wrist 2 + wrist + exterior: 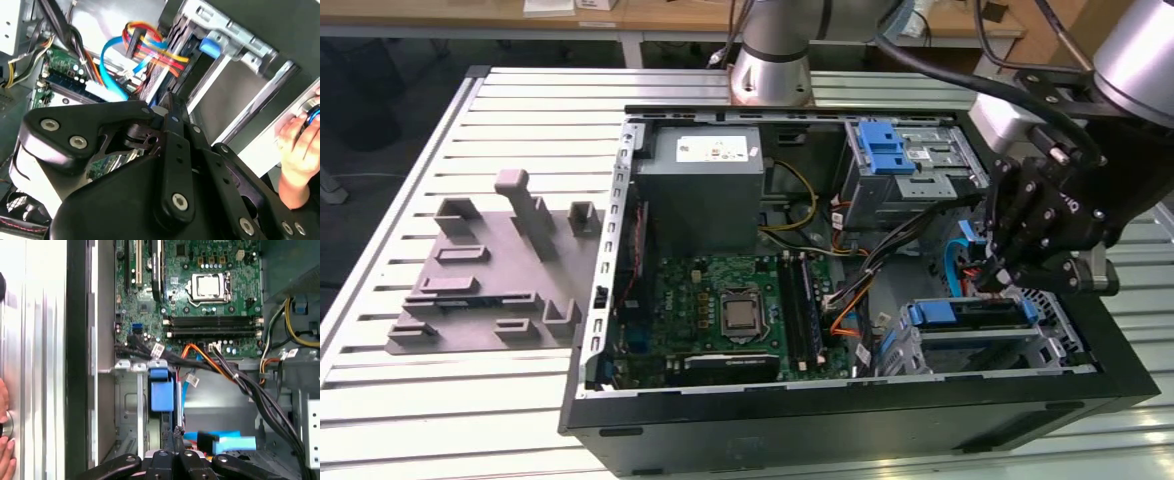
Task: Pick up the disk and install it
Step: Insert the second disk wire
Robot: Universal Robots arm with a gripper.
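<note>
The claw (162,102) hangs low inside the open computer case (854,420), on the exterior view's right; its two fingers look pressed together, with nothing pinched between them. Right by the tips lies a bunch of red, yellow and blue wires (145,47); I think the claw could catch one and tug it loose if it slides sideways. Just past the tips is the disk (160,392); it sits in the metal bay (1061,345) near the black front of the case, and its blue end shows there. It may not be all the way in; a push that is off to one side could jam it or bend the bay. The blue end faces up toward the open side; the long side seems to run down into the bay, but most of it is hidden. A person's hand (295,145) rests close by and could get bumped. Farther off are the green board (734,310), then the grey power box (707,190).
</note>
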